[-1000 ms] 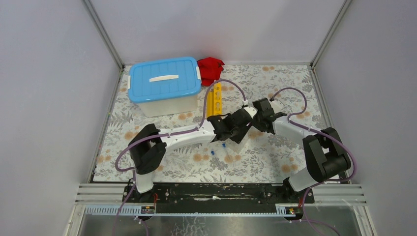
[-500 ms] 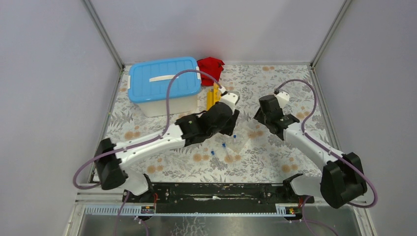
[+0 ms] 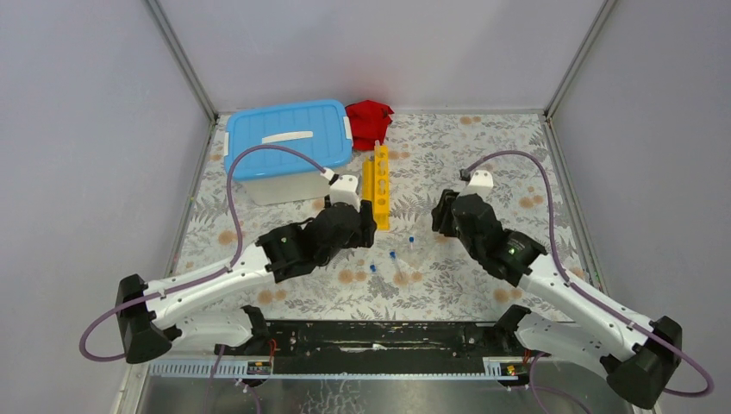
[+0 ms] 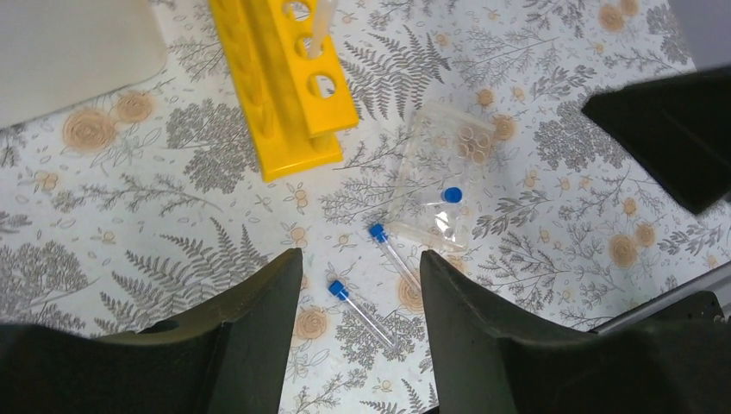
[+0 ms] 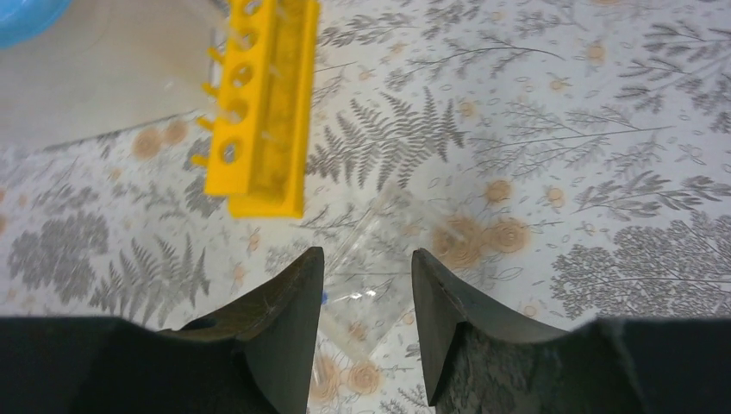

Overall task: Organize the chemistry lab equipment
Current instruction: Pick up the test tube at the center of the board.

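Two clear blue-capped tubes [image 4: 362, 312] [image 4: 396, 254] lie on the floral mat. A third blue cap [image 4: 451, 194] shows inside the flat clear tube holder [image 4: 440, 177] beside them. The long yellow holed rack [image 3: 377, 185] lies beyond them, with more than one tube standing in it. The white blue-lidded tub [image 3: 289, 147] sits at the back left. My left gripper [image 4: 360, 259] hangs open above the nearest tube with nothing between its fingers. My right gripper [image 5: 366, 253] is open above the clear tube holder [image 5: 388, 250], holding nothing. In the top view the left gripper [image 3: 366, 226] and the right gripper [image 3: 440, 216] flank the tubes.
A red cloth [image 3: 368, 121] lies against the back wall to the right of the tub. Grey walls close in the floral mat [image 3: 483, 147] on the left, back and right. The tub's white corner [image 5: 86, 78] stands close to the left of the yellow rack [image 5: 259, 112].
My left gripper has drawn back to the left, uncovering the tubes and the holder. The right gripper has shifted slightly nearer. Both pairs of jaws have widened.
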